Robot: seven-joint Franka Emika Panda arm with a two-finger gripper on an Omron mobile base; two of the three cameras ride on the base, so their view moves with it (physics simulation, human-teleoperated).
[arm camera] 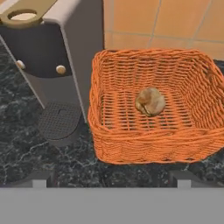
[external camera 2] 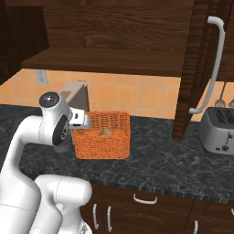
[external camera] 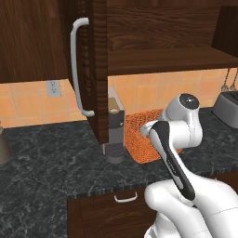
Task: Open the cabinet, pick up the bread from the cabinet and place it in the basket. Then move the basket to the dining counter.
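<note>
The end effector is spread wide and empty, just short of the basket. The bread lies inside, at its centre. Next, probably, grip the rim at six o'clock squarely before lifting off the counter.

Tan bread inside orange basket, cabinet open

Even, soft rendered light; sharp pictures, faint shadows, no glare.

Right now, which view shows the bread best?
The hand view: the bread lies unobstructed on the floor of the basket. The right base view shows a small tan patch of it over the rim. In the left base view the arm blocks the basket's inside.
</note>
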